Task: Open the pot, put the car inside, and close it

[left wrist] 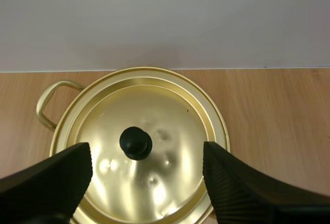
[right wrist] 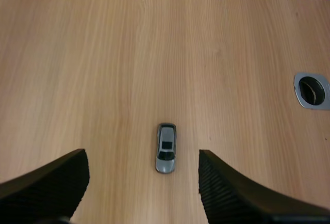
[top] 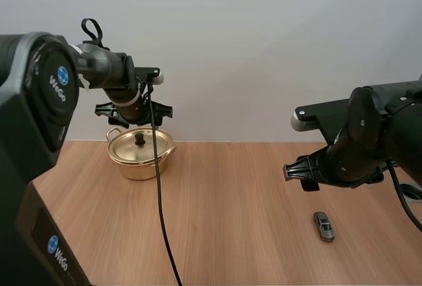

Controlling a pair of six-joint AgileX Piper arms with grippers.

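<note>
A gold pot (top: 140, 155) with its lid (left wrist: 142, 152) on stands at the table's back left; the lid has a black knob (left wrist: 135, 143). My left gripper (top: 134, 111) hovers just above it, open, its two fingers (left wrist: 51, 180) spread to either side of the knob and well clear of it. A small grey toy car (top: 323, 226) lies on the wood at the front right. My right gripper (top: 310, 175) hangs above and a little behind it, open; the car (right wrist: 166, 147) lies well below the spread fingers (right wrist: 49, 185), untouched.
A round metal cable grommet (right wrist: 312, 91) is set into the tabletop to the right of the car. The pot has a loop handle (left wrist: 50, 100) on its left side. Bare wood stretches between pot and car.
</note>
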